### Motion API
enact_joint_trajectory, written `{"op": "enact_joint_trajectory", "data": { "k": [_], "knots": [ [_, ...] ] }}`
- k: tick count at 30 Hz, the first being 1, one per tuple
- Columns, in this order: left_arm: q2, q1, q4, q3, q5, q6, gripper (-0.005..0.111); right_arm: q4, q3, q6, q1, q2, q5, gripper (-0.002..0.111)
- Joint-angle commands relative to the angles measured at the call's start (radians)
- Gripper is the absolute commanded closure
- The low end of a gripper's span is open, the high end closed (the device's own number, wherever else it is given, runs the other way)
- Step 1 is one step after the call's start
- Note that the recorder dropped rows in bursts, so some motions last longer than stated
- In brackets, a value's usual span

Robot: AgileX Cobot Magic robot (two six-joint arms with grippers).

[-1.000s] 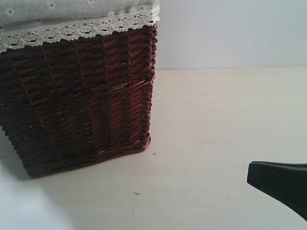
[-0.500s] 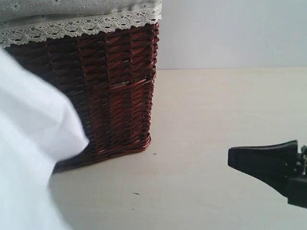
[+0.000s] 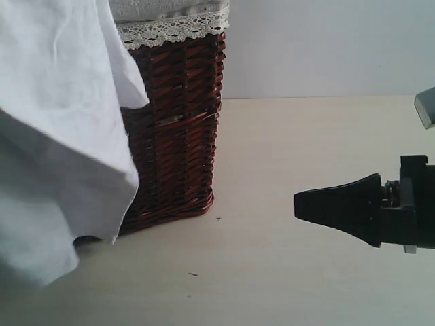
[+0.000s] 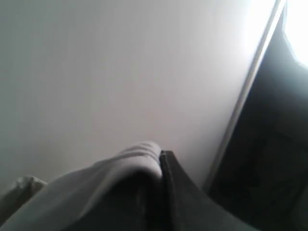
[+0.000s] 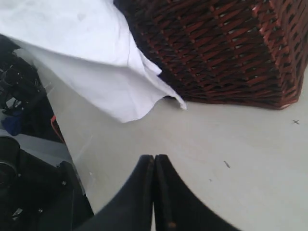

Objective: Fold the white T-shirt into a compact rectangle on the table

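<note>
White T-shirt (image 3: 61, 149) hangs unfolded w/ loose folds over cream table (image 3: 306, 136).

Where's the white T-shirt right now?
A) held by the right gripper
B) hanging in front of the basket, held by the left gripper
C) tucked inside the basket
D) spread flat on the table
B: the white T-shirt hangs down in front of the wicker basket, pinched by the left gripper; the right gripper is shut and empty.
</note>
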Motion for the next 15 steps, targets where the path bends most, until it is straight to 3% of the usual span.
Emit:
{"op": "enact_joint_trajectory", "data": {
  "k": [1, 4, 8, 15],
  "knots": [
    [-0.009, -0.001, -0.205, 0.129, -0.024, -0.015, 0.107, 0.001, -0.007, -0.017, 0.005, 0.001, -0.019, 0.108],
    [-0.046, -0.017, -0.207, 0.232, -0.024, -0.015, 0.107, -0.006, -0.007, -0.017, 0.005, 0.001, -0.019, 0.108],
    [-0.130, -0.050, -0.039, 0.423, -0.024, -0.004, 0.107, -0.005, -0.007, -0.017, 0.005, 0.001, -0.017, 0.108],
    [-0.191, -0.121, -0.083, 0.719, -0.024, 0.027, 0.106, 0.005, -0.007, -0.020, 0.005, 0.001, -0.017, 0.108]
  ]
}}
